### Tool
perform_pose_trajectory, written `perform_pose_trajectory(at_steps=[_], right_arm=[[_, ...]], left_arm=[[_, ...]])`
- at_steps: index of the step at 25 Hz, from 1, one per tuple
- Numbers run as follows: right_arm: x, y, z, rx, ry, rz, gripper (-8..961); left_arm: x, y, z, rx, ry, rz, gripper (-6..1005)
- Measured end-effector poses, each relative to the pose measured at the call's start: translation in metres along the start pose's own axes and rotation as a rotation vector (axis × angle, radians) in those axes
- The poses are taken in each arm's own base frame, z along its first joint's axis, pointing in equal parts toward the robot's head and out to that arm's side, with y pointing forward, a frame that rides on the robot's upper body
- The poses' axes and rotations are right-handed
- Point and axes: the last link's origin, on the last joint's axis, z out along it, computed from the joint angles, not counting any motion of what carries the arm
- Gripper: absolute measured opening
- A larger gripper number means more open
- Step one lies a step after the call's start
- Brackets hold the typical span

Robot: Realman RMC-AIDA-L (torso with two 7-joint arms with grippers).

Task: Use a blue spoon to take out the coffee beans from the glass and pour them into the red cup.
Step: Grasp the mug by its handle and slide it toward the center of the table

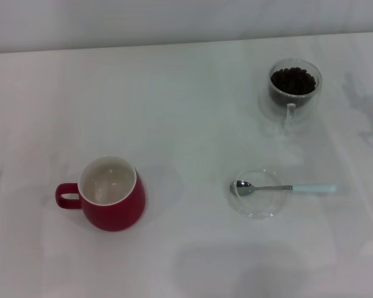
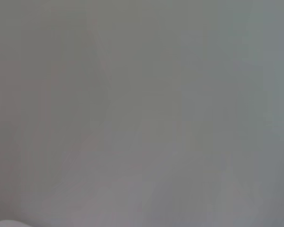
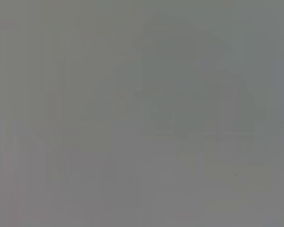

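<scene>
blue spoon (image 1: pixel 280 187): metal bowl, pale-blue handle.

blue spoon (image 1: pixel 280 187) unobstructed on dish (image 1: pixel 256 208), glass (image 1: pixel 294 84) well apart

Red cup (image 1: pixel 112 200) upright, empty, near left; blue spoon (image 1: pixel 280 187) flat across a dish; glass (image 1: pixel 294 84) holds coffee beans (image 1: pixel 293 81), far right.
</scene>
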Motion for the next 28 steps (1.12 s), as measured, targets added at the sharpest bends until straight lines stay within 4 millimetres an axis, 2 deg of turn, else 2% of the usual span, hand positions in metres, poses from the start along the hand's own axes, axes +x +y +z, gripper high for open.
perform_pose_trajectory(at_steps=[14, 21, 28], right_arm=[[0.0006, -0.001, 0.0012, 0.003, 0.007, -0.002, 876], [-0.0004, -0.0024, 0.0029, 0.003, 0.005, -0.009, 876], [-0.0002, -0.003, 0.0047, 0.004, 0.009, -0.014, 876]], left_arm=[[0.0006, -0.0009, 0.0004, -0.001, 0.001, 0.014, 878], [0.0029, -0.0078, 0.0001, 0.001, -0.001, 0.044, 877], [0.0018, -0.0089, -0.0057, 0.011, -0.003, 0.038, 876]])
